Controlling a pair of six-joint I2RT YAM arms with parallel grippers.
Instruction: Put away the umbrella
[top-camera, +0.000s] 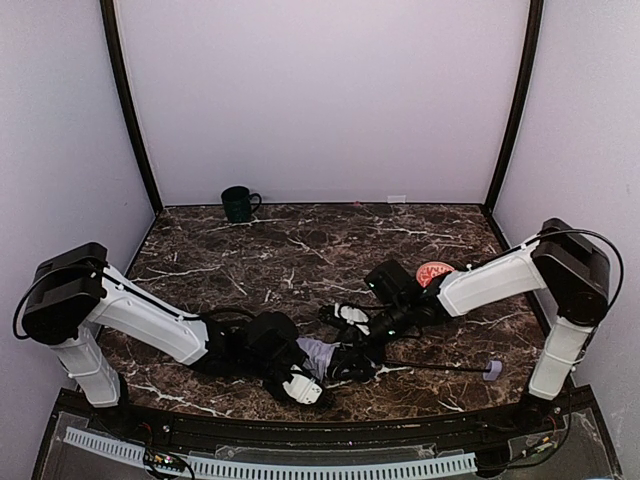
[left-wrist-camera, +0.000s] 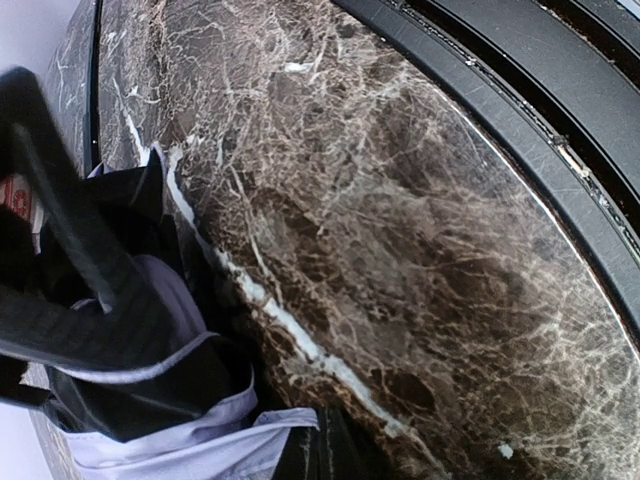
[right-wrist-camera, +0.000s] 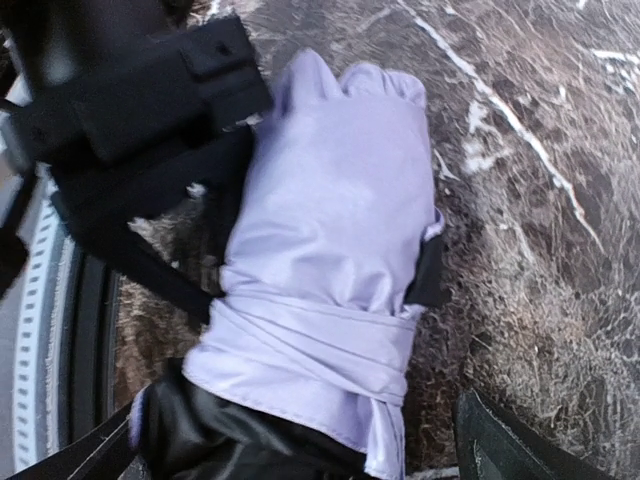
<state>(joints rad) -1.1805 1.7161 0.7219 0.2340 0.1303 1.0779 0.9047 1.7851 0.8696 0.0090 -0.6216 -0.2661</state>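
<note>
The umbrella (top-camera: 318, 352) lies near the table's front centre as a folded bundle of lavender fabric with black lining. Its thin black shaft (top-camera: 440, 367) runs right to the small lavender handle (top-camera: 492, 371). In the right wrist view the bundle (right-wrist-camera: 330, 250) has a fabric strap wound round it. My left gripper (top-camera: 298, 380) is at the bundle's near-left side, apparently shut on the fabric (left-wrist-camera: 170, 440). My right gripper (top-camera: 352, 358) is open, its fingers (right-wrist-camera: 500, 445) straddling the bundle's end with a gap on the right.
A dark green mug (top-camera: 238, 203) stands at the back left. A red-patterned bowl (top-camera: 434, 272) sits behind my right forearm. The table's black front rail (left-wrist-camera: 560, 100) runs close by the left gripper. Curtain walls enclose the table.
</note>
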